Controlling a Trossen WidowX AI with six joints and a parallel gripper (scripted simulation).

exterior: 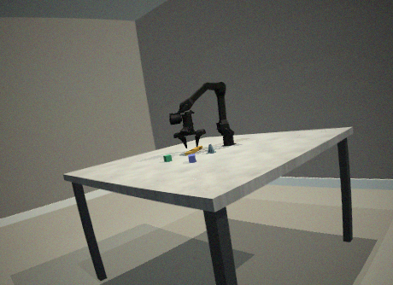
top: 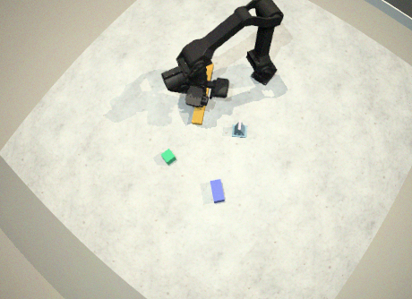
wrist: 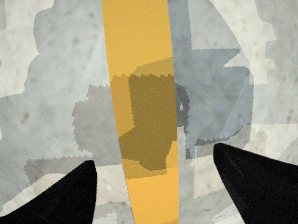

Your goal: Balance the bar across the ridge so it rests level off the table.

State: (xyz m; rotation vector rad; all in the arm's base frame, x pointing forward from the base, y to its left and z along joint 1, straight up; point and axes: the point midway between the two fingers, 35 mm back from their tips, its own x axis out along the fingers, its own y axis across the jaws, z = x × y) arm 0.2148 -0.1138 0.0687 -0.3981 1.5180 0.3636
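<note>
While I am hovering my gripper (top: 208,94) (exterior: 191,148) (wrist: 156,160) over the orange bar (top: 198,115) (exterior: 194,150) (wrist: 145,100), its jaws are standing wide, gripping nothing. The bar is lying on the table (top: 291,191) (exterior: 171,177) (wrist: 20,65), apart from the ridge (top: 239,130) (exterior: 211,149), which is standing near it.

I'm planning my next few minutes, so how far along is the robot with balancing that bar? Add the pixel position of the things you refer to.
Nothing is finished: the yellow bar (top: 197,116) (exterior: 193,151) (wrist: 145,30) lies on the table, away from the ridge (top: 239,130) (exterior: 211,149). In hand is the approach: the open pincer (top: 208,93) (exterior: 191,147) (wrist: 156,160) hovers over it, fingers on either side. Gripping, lifting, setting it level across the ridge and releasing remain.
</note>
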